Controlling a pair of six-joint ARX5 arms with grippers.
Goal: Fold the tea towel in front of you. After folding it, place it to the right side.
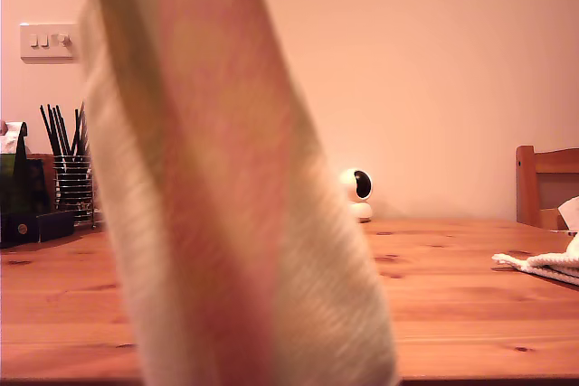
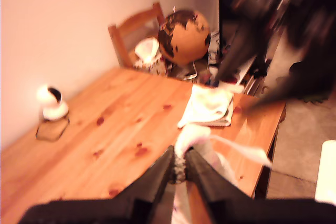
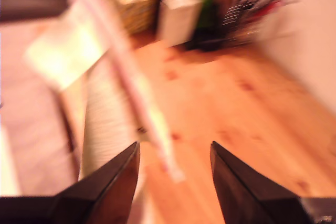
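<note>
The tea towel (image 1: 226,205), cream with pink and olive stripes, hangs blurred close in front of the exterior camera and fills that view's left half. My first gripper (image 2: 180,163) is shut on a bunched edge of the towel (image 2: 198,139), above the wooden table (image 2: 121,124). My second gripper (image 3: 175,153) is open with nothing between its fingers. The striped towel (image 3: 121,72) hangs blurred just beside one finger. Neither gripper shows in the exterior view.
A folded white cloth (image 1: 547,264) lies at the table's edge on the exterior view's right, by a wooden chair (image 1: 547,183). A small white camera (image 1: 357,192) stands at the back. A wire holder of black sticks (image 1: 72,178) and dark boxes sit at that view's left.
</note>
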